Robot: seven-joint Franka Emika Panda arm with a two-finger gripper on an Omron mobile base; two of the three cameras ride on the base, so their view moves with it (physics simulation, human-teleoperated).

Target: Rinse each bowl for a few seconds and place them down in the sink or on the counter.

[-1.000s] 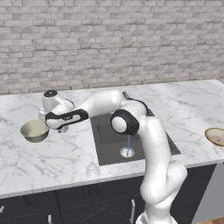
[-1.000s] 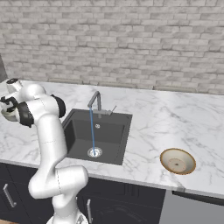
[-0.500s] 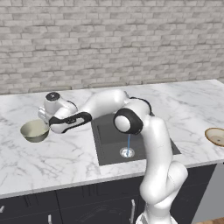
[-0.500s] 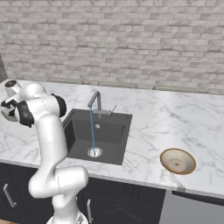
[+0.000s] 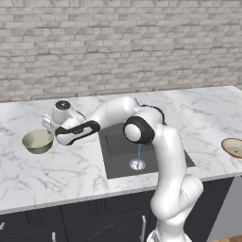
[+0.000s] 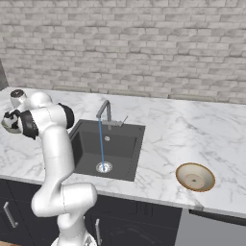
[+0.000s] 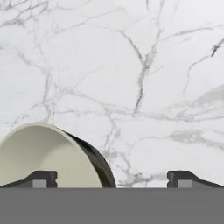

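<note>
The deep pale greenish-cream bowl stands on the white marble counter left of the sink. My gripper hangs open just above its right rim. In the hand view one fingertip is over the glossy inside of that bowl, and the other fingertip is over bare counter; the gripper holds nothing. The shallower tan bowl rests on the counter far right of the sink. My arm hides most of the pale bowl in the right base view.
A thin stream of water runs from the silver faucet down to the round drain. A grey brick wall backs the counter. Dark cabinets sit below the counter's front edge.
The hand has shifted slightly over the pale bowl's rim with its jaws still open. Both bowls stay where they were.
</note>
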